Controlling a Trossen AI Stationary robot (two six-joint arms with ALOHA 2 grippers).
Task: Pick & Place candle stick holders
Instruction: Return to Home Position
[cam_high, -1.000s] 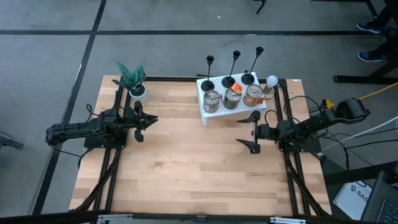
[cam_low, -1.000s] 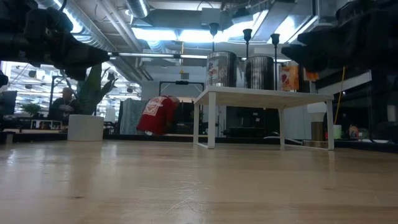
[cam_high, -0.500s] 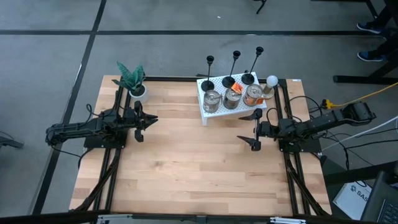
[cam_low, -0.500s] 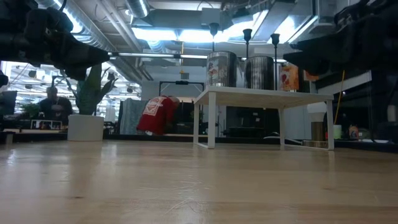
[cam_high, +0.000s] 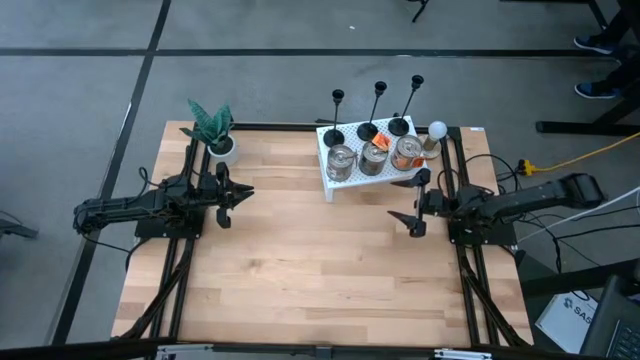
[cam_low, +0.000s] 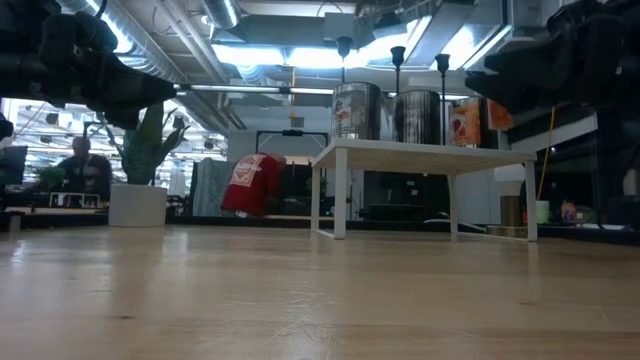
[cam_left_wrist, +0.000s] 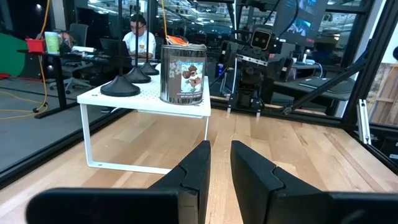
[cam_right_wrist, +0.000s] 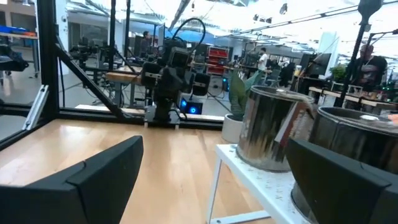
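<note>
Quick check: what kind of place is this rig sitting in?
Probably an open-plan robotics lab or workshop: exposed ceiling pipework and strip lights overhead, a seated person working in the background, and a bare grey floor marked with dark lines.

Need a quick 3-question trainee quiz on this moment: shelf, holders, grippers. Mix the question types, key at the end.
1. True or false: the left gripper hangs over the shelf.
2. Pick one. The right gripper is: A) shut on a holder; B) open and empty, by the shelf's front right corner; C) shut on a tin.
3. Short answer: how many holders and how many tins stand on the shelf?

Key: 1 false, it is over the table's left side, far from the shelf. 2 B. 3 three holders at the back, three tins in front.
</note>
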